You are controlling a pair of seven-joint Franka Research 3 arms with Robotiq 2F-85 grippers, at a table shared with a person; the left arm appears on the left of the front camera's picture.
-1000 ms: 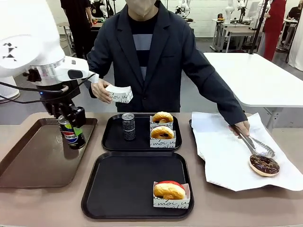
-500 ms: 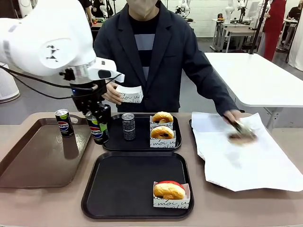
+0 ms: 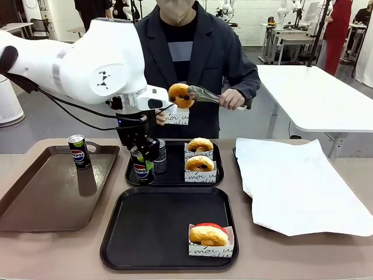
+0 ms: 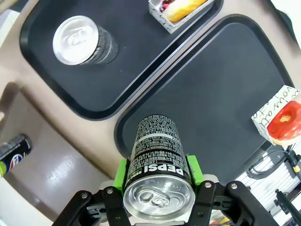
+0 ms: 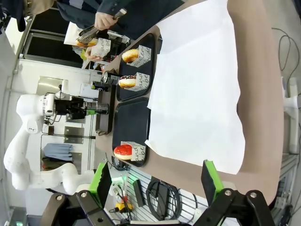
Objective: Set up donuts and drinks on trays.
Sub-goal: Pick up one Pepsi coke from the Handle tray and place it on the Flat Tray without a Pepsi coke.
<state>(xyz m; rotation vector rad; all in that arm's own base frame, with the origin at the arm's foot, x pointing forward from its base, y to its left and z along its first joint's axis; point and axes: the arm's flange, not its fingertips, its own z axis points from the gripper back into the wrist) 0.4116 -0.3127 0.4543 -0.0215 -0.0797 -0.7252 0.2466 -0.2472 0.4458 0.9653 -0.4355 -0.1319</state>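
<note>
The left gripper (image 4: 158,188) has its 2 green pads (image 4: 194,168) pressed against opposite sides of a Pepsi can (image 3: 141,168), which sits squarely between the fingers, top toward the wrist camera. In the front view the can hangs upright at the left end of the far black tray (image 3: 175,178), just beside the dark grey-patterned can (image 3: 160,155) standing there. 2 boxed glazed donuts (image 3: 200,156) sit to the right on that tray. The near black tray (image 3: 151,233) carries 1 boxed red-topped donut (image 3: 209,235) at its right front corner. Another Pepsi can (image 3: 77,151) stands on the long brown tray (image 3: 41,198). Across the table, the person's hand (image 3: 232,99) holds tongs (image 3: 204,93) gripping a donut (image 3: 180,95) above a small white box (image 3: 178,118). The right gripper (image 5: 155,181) has its fingers spread wide with nothing between them, short of the white paper (image 5: 197,89).
</note>
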